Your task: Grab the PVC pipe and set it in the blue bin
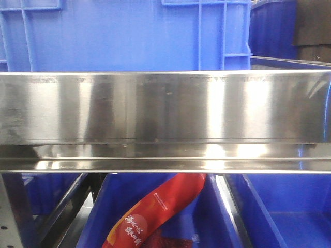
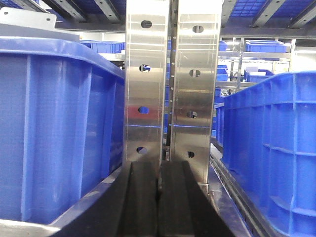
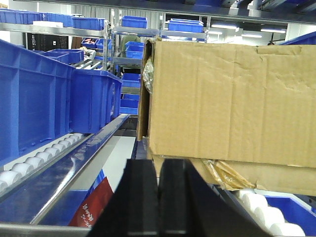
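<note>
No PVC pipe shows in any view. Blue bins are everywhere: one (image 1: 129, 36) on the shelf above the steel rail in the front view, and lower ones (image 1: 289, 217) beneath it. My left gripper (image 2: 159, 173) is shut with nothing between its black fingers, pointing at a perforated steel upright (image 2: 170, 84) between two blue bins (image 2: 54, 128) (image 2: 276, 148). My right gripper (image 3: 158, 170) is also shut and empty, aimed at a cardboard box (image 3: 232, 98) on the roller shelf.
A wide steel shelf rail (image 1: 165, 119) fills the middle of the front view. A red snack bag (image 1: 155, 212) lies in a lower blue bin and shows again as a red packet (image 3: 96, 205) below the right gripper. White rollers (image 3: 261, 210) run under the box.
</note>
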